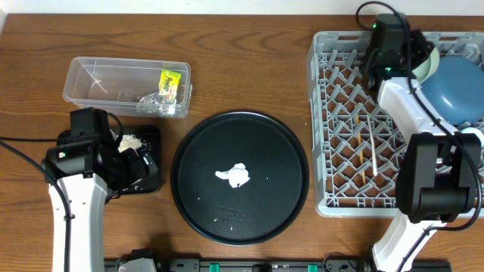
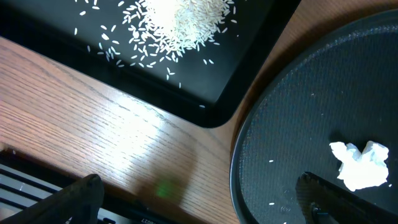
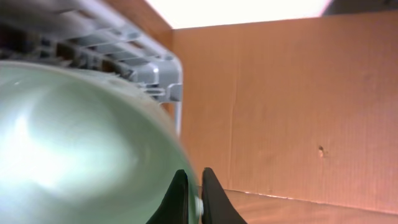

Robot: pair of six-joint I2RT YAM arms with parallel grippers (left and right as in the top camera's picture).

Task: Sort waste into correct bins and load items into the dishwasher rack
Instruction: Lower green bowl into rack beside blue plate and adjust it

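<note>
My right gripper point(image 1: 414, 59) is at the far side of the grey dishwasher rack point(image 1: 340, 151), shut on the rim of the mint-green bowl point(image 1: 428, 68). In the right wrist view the bowl point(image 3: 74, 149) fills the left, its rim pinched in the gripper point(image 3: 194, 171). A dark-blue bowl point(image 1: 454, 87) and chopsticks point(image 1: 373, 160) lie in the rack. My left gripper point(image 1: 144, 168) point(image 2: 202, 205) hangs open and holds nothing, between the black tray point(image 2: 205, 93) of rice point(image 2: 180, 25) and the round tray point(image 2: 298, 124). A crumpled white tissue point(image 1: 236, 176) point(image 2: 360, 165) lies on the round tray.
The clear tub point(image 1: 91, 75) at the back left holds a yellow-green packet point(image 1: 172, 81) and a crumpled clear wrapper point(image 1: 155, 102). A few rice grains dot the round tray point(image 1: 240, 219). A brown cardboard wall point(image 3: 280, 106) stands behind the rack.
</note>
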